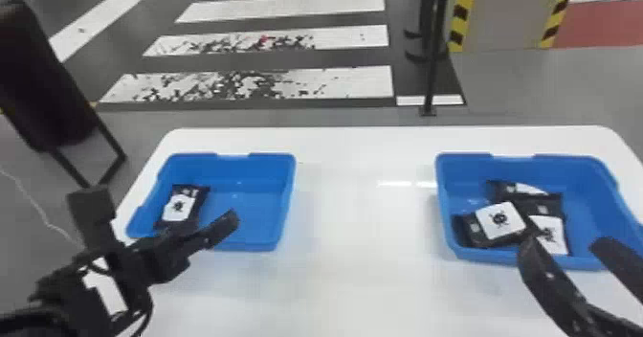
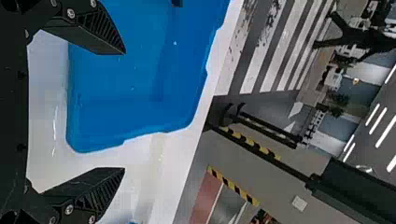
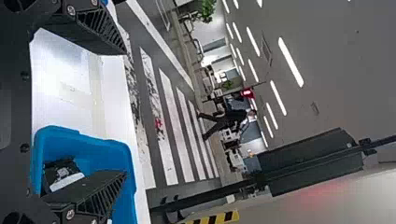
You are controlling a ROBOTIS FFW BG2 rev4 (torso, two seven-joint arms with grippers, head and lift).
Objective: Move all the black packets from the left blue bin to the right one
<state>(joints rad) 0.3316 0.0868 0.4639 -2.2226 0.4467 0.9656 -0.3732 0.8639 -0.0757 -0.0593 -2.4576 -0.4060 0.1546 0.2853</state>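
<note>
Two blue bins sit well apart on the white desk (image 1: 363,216). In the head view, a single black packet (image 1: 178,207) appears between the spread fingers of the left pincer (image 1: 162,204); it lies along the left side of the left bin (image 1: 275,192), white label up. That pincer is wide, with nothing in its grip.

The right bin (image 1: 583,178) holds at least three packets, lying just beyond the right pincer (image 1: 563,242), which is also wide and holding nothing. They are heaped toward the bin's left and middle. One (image 1: 500,220) is tilted, its label in full sight; another (image 1: 550,233) lies just past the pincer's left finger; a third (image 1: 507,187), farther off, is partly covered.

The packets are flat, dark and slightly shiny, some with creased edges, and their white labels have rounded corners; two in this bin bear a dark emblem.
</note>
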